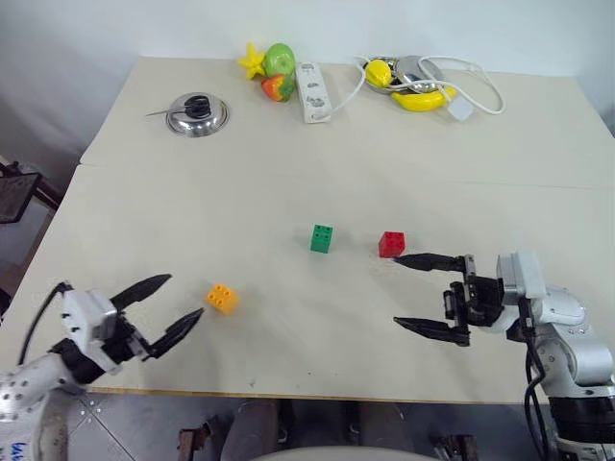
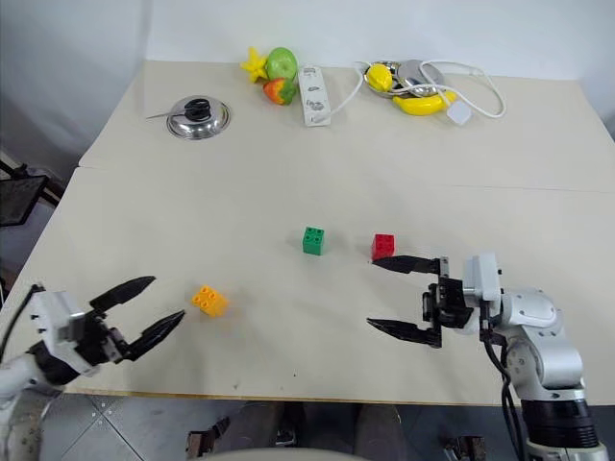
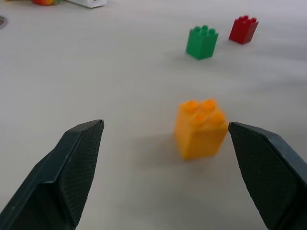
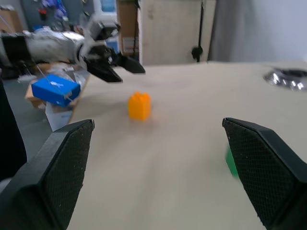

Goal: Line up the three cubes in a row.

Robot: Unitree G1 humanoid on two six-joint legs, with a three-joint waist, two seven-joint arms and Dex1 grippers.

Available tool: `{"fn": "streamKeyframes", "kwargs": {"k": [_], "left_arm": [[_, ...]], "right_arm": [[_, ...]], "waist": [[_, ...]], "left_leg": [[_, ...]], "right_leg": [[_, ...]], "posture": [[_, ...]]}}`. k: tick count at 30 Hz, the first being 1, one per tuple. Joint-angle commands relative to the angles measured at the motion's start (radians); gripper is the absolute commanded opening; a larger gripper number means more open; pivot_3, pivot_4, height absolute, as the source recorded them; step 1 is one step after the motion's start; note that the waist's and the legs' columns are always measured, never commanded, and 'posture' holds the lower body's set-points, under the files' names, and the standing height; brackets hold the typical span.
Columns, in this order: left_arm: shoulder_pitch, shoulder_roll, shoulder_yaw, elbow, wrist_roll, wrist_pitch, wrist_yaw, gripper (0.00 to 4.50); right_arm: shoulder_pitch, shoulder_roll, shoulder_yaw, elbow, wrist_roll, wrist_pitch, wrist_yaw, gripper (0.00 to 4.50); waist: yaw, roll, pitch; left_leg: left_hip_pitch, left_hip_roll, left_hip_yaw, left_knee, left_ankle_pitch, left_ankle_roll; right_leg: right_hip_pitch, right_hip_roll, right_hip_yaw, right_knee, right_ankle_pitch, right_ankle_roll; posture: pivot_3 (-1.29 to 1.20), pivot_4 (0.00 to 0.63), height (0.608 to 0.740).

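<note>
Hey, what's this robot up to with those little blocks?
It is lining up three toy cubes. The green cube and red cube sit side by side mid-table; the orange cube lies apart, nearer the robot. The left gripper is open just short of the orange cube, the right gripper open by the red one. Neither holds anything.
</note>
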Motion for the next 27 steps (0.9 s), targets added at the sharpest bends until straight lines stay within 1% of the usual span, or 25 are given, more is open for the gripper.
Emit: {"fn": "streamKeyframes", "kwargs": {"k": [1,5,9,12,17,18,20,22,24,25,27], "left_arm": [[0.031,-0.029,-0.059,-0.097,0.036,0.062,0.129,4.38],[0.020,-0.055,-0.119,-0.109,0.077,0.099,0.230,4.38],[0.003,-0.033,-0.165,-0.073,0.109,0.096,0.241,4.38],[0.000,-0.019,-0.205,-0.045,0.147,0.065,0.233,3.82],[-0.019,-0.005,-0.214,-0.003,0.156,0.034,0.223,2.25],[-0.042,0.006,-0.211,0.015,0.146,0.020,0.203,1.93],[-0.101,0.026,-0.201,0.048,0.090,0.000,0.139,1.48],[-0.176,0.055,-0.199,0.098,0.027,-0.021,0.041,1.49],[-0.317,0.125,-0.231,0.205,-0.017,-0.016,-0.117,1.49],[-0.389,0.155,-0.257,0.268,-0.020,-0.020,-0.190,1.49],[-0.516,0.196,-0.316,0.402,0.026,-0.048,-0.274,1.49]], "right_arm": [[0.024,-0.019,-0.043,0.007,0.013,-0.016,0.026,4.50],[0.041,-0.019,-0.048,0.011,0.006,-0.027,0.036,4.50],[0.054,-0.015,-0.050,0.001,0.005,-0.031,0.023,4.50],[0.064,-0.012,-0.050,-0.010,0.004,-0.034,0.011,4.50],[0.071,-0.006,-0.052,-0.020,0.002,-0.042,-0.011,4.50],[0.076,-0.005,-0.054,-0.024,0.002,-0.045,-0.016,4.50],[0.090,-0.005,-0.060,-0.032,0.003,-0.051,-0.024,4.50],[0.107,-0.007,-0.074,-0.037,0.007,-0.054,-0.032,4.50],[0.133,-0.012,-0.104,-0.035,0.018,-0.064,-0.033,4.50],[0.143,-0.011,-0.121,-0.034,0.030,-0.061,-0.036,4.50],[0.157,-0.011,-0.146,-0.035,0.042,-0.057,-0.039,4.50]], "waist": [[0.000,0.000,0.000],[-0.002,0.000,0.000],[-0.002,0.000,0.000],[-0.001,0.001,0.000],[-0.001,0.001,0.000],[-0.001,0.001,0.000],[0.007,0.001,-0.001],[0.013,0.002,0.000],[0.013,0.002,-0.001],[0.016,0.002,-0.001],[0.012,0.003,-0.001]], "left_leg": [[0.000,0.000,0.000,0.000,0.000,0.000],[0.001,0.002,0.001,0.000,0.000,0.000],[0.001,0.002,0.001,0.000,0.000,0.000],[0.001,0.002,0.001,0.000,0.000,0.000],[0.000,0.002,0.001,0.000,0.000,-0.001],[0.000,0.002,0.001,0.000,0.000,-0.001],[0.000,0.002,0.001,0.000,0.000,-0.001],[0.000,0.002,0.001,0.000,0.000,-0.001],[0.000,0.002,0.001,0.001,-0.001,-0.001],[0.000,0.001,0.001,0.001,0.000,-0.001],[0.000,0.001,0.001,0.001,0.000,0.000]], "right_leg": [[0.000,0.001,0.000,0.000,0.000,0.000],[0.000,0.001,0.001,0.000,0.000,0.000],[0.000,0.002,0.001,0.000,0.000,0.000],[0.000,0.001,0.001,0.000,0.000,0.000],[0.000,0.001,0.001,-0.001,0.000,0.000],[0.000,0.001,0.001,-0.001,0.000,0.000],[-0.001,0.001,0.000,-0.001,0.000,-0.001],[-0.001,0.001,0.000,0.000,-0.001,-0.001],[-0.001,0.001,0.000,0.001,-0.001,-0.001],[-0.001,0.000,0.000,0.001,-0.001,-0.001],[-0.001,0.001,-0.001,0.002,-0.001,-0.001]], "posture": [[0.00,0.150,0.740],[0.00,0.150,0.740],[0.00,0.150,0.740],[0.00,0.150,0.740],[0.00,0.150,0.740],[0.00,0.150,0.740],[0.00,0.150,0.740],[0.00,0.150,0.740],[0.00,0.150,0.740],[0.00,0.150,0.740],[0.00,0.150,0.740]]}}
